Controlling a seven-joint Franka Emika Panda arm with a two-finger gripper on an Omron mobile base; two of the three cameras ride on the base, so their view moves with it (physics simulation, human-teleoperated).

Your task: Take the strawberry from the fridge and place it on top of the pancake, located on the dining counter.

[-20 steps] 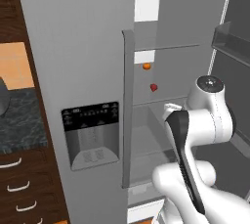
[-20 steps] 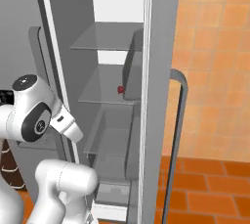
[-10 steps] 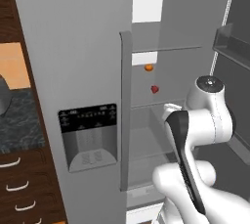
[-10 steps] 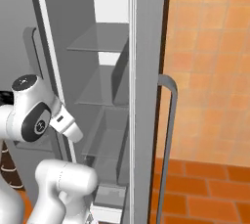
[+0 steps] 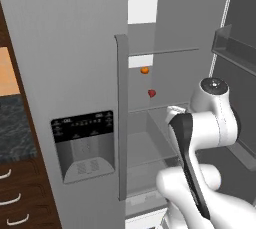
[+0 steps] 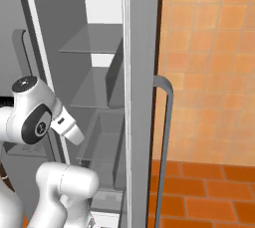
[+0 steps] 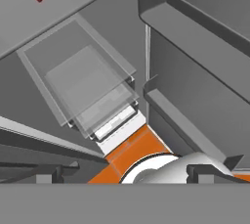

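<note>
The whole scene is shifting as the base drives: the tall grey side-by-side fridge point(image 5: 75, 73) is sliding leftward in the left base view, and its open door's long handle point(image 6: 164, 142) is sliding leftward in the right base view.

Even, shadowless light (slightly soft)

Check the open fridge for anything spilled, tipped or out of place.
Nothing stands out. The fridge has its right door open; the strawberry sits on a glass shelf, with a small orange fruit further back on the same shelf. No spill or damage shows.
</note>
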